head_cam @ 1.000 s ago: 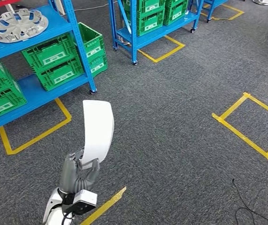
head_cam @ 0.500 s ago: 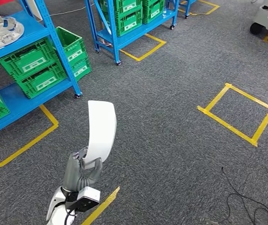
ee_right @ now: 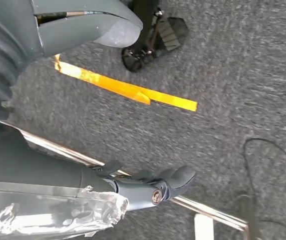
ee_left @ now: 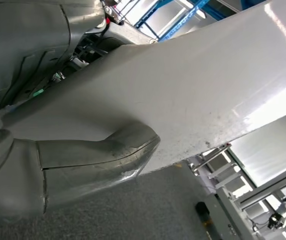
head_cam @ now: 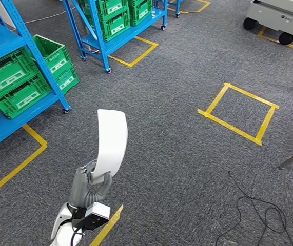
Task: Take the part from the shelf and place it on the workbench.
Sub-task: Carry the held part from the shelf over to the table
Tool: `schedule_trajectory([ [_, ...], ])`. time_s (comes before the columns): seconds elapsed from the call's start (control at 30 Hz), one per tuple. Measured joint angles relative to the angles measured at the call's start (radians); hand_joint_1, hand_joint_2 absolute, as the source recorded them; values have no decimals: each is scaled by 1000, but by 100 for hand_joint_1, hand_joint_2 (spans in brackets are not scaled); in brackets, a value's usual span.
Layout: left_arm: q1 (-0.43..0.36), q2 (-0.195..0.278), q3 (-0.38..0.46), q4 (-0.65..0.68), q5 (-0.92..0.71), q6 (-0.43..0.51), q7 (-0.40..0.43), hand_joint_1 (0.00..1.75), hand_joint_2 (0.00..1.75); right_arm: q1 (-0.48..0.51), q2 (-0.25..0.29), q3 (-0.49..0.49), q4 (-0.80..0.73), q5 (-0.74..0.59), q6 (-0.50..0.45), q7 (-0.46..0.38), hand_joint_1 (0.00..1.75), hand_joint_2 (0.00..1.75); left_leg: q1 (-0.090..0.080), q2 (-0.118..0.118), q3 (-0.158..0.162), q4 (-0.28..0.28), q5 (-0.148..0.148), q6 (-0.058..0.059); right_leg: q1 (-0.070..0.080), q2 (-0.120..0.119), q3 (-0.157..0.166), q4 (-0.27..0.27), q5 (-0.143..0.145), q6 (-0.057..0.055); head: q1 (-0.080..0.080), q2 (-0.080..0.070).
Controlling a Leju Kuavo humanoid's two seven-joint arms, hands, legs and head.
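Two blue shelving racks were seen off to the robot's left, stacked with green crates, and they were judged well apart from the robot, so the pick from the shelf was taken as done and the carry to the workbench as the step in hand. Grey carpet was spread across the floor, marked with yellow tape squares, presumably as parking bays for racks and carts. A white wheeled cart was parked at the far right. No workbench could be made out for certain. Closer in, the white curved part was held upright above the floor, its lower end clamped in the left hand; in the left wrist view the thick thumb was pressed flat against the panel's face. That upright hold was judged to keep the long panel off the floor and away from the legs during walking. The right hand was hung low over the carpet, with nothing held and its dark fingers apart. Black cables were trailed on the floor to the right, a possible trip risk.
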Motion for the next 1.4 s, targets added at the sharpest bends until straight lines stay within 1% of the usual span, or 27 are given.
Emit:
schedule_trajectory([
  [0.07,-1,-3,-1,1,0,0,0,175,175,0,2,0,0,-1,-1,0,0,175,5,18,5,-16,9,1,2,-22,-19,29,-22,9,4,0],
  [0.17,-1,-5,-2,4,-3,0,-1,175,175,-3,2,0,0,-2,-1,0,0,175,5,51,6,-23,13,4,1,-73,-99,202,-112,20,9,0],
  [0.2,-1,-5,-2,5,-5,-2,-1,175,175,-2,2,-1,0,-2,-1,0,0,175,4,62,5,-22,13,4,0,-79,-121,252,-129,24,9,0],
  [0.23,-1,-5,-2,6,-7,-4,-1,175,175,0,2,-1,0,-2,-1,0,0,175,4,71,5,-22,13,4,0,-82,-127,271,-129,27,10,0],
  [0.27,-1,-5,-2,6,-9,-7,-1,175,175,1,2,-1,0,-2,-1,0,0,175,4,79,5,-21,12,3,-1,-85,-112,248,-111,30,10,0],
  [0.33,-2,-7,-2,7,-14,-14,-1,175,175,1,2,-3,-1,-1,0,-2,0,175,3,93,8,-19,9,-3,-3,-104,-36,115,-54,31,10,0],
  [0.4,-8,-9,-1,7,-17,-26,-1,175,175,-1,3,-6,-2,0,2,-9,0,175,-3,102,8,-13,4,-13,-3,-121,24,11,-26,22,9,0],
  [0.5,-22,-12,2,6,-19,-48,0,175,175,1,4,-13,-2,1,8,-21,0,175,-6,109,6,-7,3,-26,1,-112,31,-3,-24,0,8,0],
  [0.57,-33,-15,3,5,-19,-65,4,175,175,3,4,-19,-4,1,15,-32,0,175,-2,95,-4,19,-22,-35,-1,-103,30,-5,-19,-13,8,0],
  [0.6,-38,-15,4,3,-20,-75,9,175,175,3,5,-22,-6,1,20,-38,0,175,0,82,-22,60,-50,-40,-2,-97,29,-7,-17,-18,7,0],
  [0.67,-46,-15,4,0,-22,-94,26,175,175,2,5,-27,-10,2,28,-47,0,175,2,64,-83,195,-119,-44,0,-85,25,-7,-14,-25,6,0],
  [0.7,-50,-15,4,0,-22,-101,35,175,175,3,5,-30,-12,2,32,-49,0,175,2,62,-112,256,-140,-44,1,-77,23,-6,-14,-27,6,0],
  [0.73,-55,-15,4,-1,-22,-107,45,175,175,4,5,-32,-13,2,35,-50,0,175,2,61,-129,289,-142,-42,2,-70,22,-6,-13,-28,6,0],
  [0.77,-60,-15,4,-1,-22,-110,51,175,175,5,5,-34,-15,3,37,-51,0,175,2,59,-126,282,-124,-39,3,-61,22,-6,-12,-28,6,0],
  [0.8,-65,-15,5,-3,-21,-113,57,175,175,6,6,-36,-17,4,40,-50,0,175,2,54,-106,237,-89,-34,4,-52,23,-5,-12,-28,6,0],
  [0.87,-74,-15,5,-8,-20,-115,65,175,175,6,8,-41,-21,10,45,-47,0,175,0,25,-43,103,-16,-19,5,-35,23,-4,-10,-26,7,0],
  [0.9,-78,-15,5,-10,-20,-115,68,175,175,5,10,-44,-23,13,46,-45,0,175,-1,10,-20,52,2,-12,5,-28,21,-2,-9,-22,7,0],
  [0.97,-83,-15,5,-14,-19,-115,72,175,175,7,13,-48,-27,17,49,-40,0,175,-3,-3,-6,10,2,-3,3,-16,10,-2,-4,-11,6,0],
  [1.0,-84,-15,5,-16,-19,-115,73,175,175,9,14,-49,-29,19,49,-38,0,175,-3,3,-4,1,2,-2,1,-10,6,-4,0,-4,4,0],
  [1.07,-85,-17,4,-20,-18,-115,73,175,175,14,15,-52,-31,24,51,-36,0,175,1,18,1,-15,10,-1,2,-22,-6,9,-12,5,6,0],
  [1.13,-85,-17,4,-23,-17,-113,75,175,175,15,15,-56,-35,33,52,-36,0,175,4,36,5,-26,16,1,2,-55,-47,92,-62,11,10,0],
  [1.2,-84,-15,4,-24,-14,-110,77,175,175,14,15,-63,-39,47,55,-36,0,175,2,54,4,-25,16,3,0,-76,-109,222,-119,21,12,0],
  [1.23,-83,-14,5,-24,-13,-108,80,175,175,15,15,-66,-40,54,56,-36,0,175,2,63,4,-25,16,3,-1,-80,-127,263,-129,25,12,0],
  [1.27,-83,-13,5,-24,-12,-105,82,175,175,17,14,-70,-40,58,57,-36,0,175,1,70,4,-24,15,2,-2,-82,-127,268,-120,28,12,0],
  [1.3,-83,-13,5,-24,-10,-104,85,175,175,18,14,-74,-42,62,57,-36,0,175,1,77,4,-23,13,1,-4,-86,-106,231,-94,31,13,0],
  [1.37,-84,-12,5,-24,-9,-103,88,175,175,17,14,-79,-45,67,59,-36,0,175,-1,87,4,-16,7,-7,-5,-108,-29,95,-38,33,13,0],
  [1.4,-85,-11,5,-24,-8,-102,90,175,175,15,14,-80,-47,69,60,-36,0,175,-4,91,3,-10,4,-13,-5,-116,1,41,-24,28,13,0],
])
